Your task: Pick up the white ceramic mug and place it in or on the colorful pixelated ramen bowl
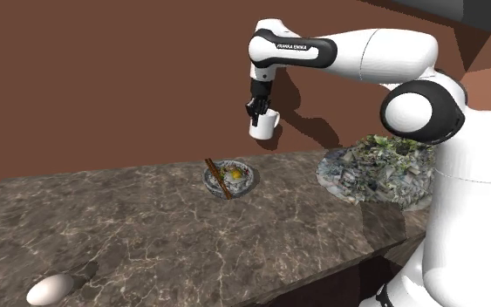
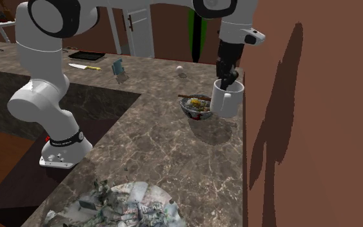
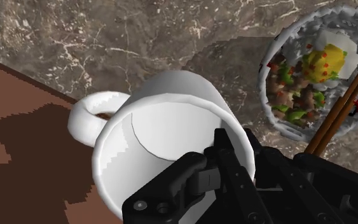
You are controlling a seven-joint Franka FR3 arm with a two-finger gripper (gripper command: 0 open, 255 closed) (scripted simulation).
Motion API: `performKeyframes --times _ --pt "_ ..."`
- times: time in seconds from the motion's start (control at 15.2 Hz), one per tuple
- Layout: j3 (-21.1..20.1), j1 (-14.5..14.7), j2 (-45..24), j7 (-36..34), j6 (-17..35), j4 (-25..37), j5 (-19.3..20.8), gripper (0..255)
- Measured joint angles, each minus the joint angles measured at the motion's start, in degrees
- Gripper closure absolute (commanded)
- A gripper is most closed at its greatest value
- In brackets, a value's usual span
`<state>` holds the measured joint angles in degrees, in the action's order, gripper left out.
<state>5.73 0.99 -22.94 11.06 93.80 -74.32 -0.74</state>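
White mug (image 1: 266,127) aloft, rim apparently pinched by end effector (image 1: 258,113), near ramen bowl (image 1: 250,181).

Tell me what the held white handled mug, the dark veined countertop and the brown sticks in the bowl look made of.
White handled mug: smooth, plain white, faintly glossy; ceramic likely, unconfirmed.
Dark veined countertop: polished stone, marble-like, given the pale veins.
Brown sticks: probably wood, matte reddish brown; no grain shows.
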Motion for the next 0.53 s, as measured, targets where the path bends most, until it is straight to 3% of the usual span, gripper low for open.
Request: performKeyframes --times 0.53 --pt "-2.98 6.52 7.15 -9.28 1.85 -9.11 0.91 255"
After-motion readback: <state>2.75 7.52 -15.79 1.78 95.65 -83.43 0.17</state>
